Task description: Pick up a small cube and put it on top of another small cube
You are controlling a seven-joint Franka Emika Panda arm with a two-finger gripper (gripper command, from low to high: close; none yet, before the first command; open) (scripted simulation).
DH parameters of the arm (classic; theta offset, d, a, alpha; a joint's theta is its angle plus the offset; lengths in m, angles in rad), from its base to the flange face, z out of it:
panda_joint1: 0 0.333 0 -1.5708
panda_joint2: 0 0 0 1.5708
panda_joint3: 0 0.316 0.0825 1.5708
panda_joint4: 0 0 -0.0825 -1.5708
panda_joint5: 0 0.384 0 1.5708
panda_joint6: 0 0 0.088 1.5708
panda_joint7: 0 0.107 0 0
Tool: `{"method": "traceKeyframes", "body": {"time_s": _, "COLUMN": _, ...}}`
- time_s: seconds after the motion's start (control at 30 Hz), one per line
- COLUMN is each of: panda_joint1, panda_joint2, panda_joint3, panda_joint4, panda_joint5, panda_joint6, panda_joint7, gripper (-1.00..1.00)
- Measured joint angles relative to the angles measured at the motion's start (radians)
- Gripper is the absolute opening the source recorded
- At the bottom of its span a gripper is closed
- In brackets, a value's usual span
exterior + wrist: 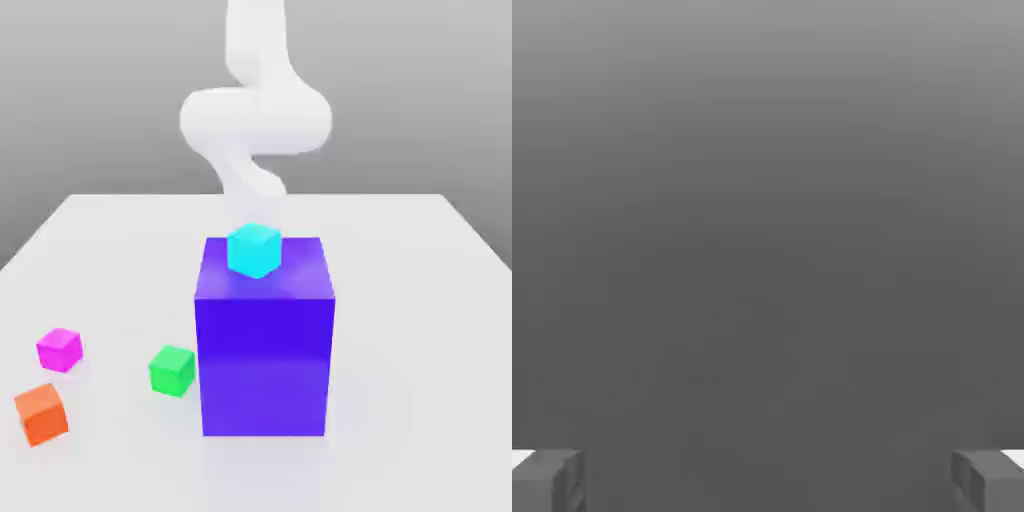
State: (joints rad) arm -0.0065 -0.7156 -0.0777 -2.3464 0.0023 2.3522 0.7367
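The small magenta cube (60, 349) rests on the white table at the exterior view's left, near the front. A small green cube (172, 370) lies just to its right and a small orange cube (42, 413) sits in front of it. The white arm (255, 120) rises behind a tall blue block (264, 350), far from all three small cubes. In the hand view my gripper (768, 482) is open, its two grey fingertips (547, 480) set wide apart with nothing between them, facing a plain grey backdrop.
The tall blue block stands mid-table with a cyan cube (252, 250) on its top face. It stands between the arm and the table's front. The white table (400, 300) stretches to the exterior view's right of the block.
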Motion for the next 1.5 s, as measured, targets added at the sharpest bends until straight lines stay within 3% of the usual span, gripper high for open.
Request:
{"method": "traceKeyframes", "body": {"time_s": 0.47, "panda_joint1": -0.087, "panda_joint2": 0.513, "panda_joint3": -0.45, "panda_joint4": -0.272, "panda_joint5": 0.093, "panda_joint6": 0.314, "panda_joint7": -0.437, "gripper": 0.0}}
{"method": "traceKeyframes", "body": {"time_s": 0.7, "panda_joint1": -0.234, "panda_joint2": 0.774, "panda_joint3": -0.574, "panda_joint4": -0.404, "panda_joint5": 0.184, "panda_joint6": 0.464, "panda_joint7": -0.684, "gripper": 0.0}}
{"method": "traceKeyframes", "body": {"time_s": 0.83, "panda_joint1": -0.304, "panda_joint2": 0.877, "panda_joint3": -0.495, "panda_joint4": -0.399, "panda_joint5": 0.319, "panda_joint6": 0.526, "panda_joint7": -0.809, "gripper": 0.0}}
{"method": "traceKeyframes", "body": {"time_s": 1.1, "panda_joint1": -0.539, "panda_joint2": 1.05, "panda_joint3": -0.198, "panda_joint4": -0.346, "panda_joint5": 0.604, "panda_joint6": 0.638, "panda_joint7": -1.027, "gripper": 0.0}}
{"method": "traceKeyframes", "body": {"time_s": 1.13, "panda_joint1": -0.557, "panda_joint2": 1.061, "panda_joint3": -0.176, "panda_joint4": -0.342, "panda_joint5": 0.621, "panda_joint6": 0.647, "panda_joint7": -1.041, "gripper": -1.0}}
{"method": "traceKeyframes", "body": {"time_s": 1.33, "panda_joint1": -0.567, "panda_joint2": 1.067, "panda_joint3": -0.164, "panda_joint4": -0.341, "panda_joint5": 0.628, "panda_joint6": 0.649, "panda_joint7": -1.046, "gripper": -1.0}}
{"method": "traceKeyframes", "body": {"time_s": 1.5, "panda_joint1": -0.457, "panda_joint2": 0.986, "panda_joint3": -0.303, "panda_joint4": -0.366, "panda_joint5": 0.496, "panda_joint6": 0.596, "panda_joint7": -0.945, "gripper": -1.0}}
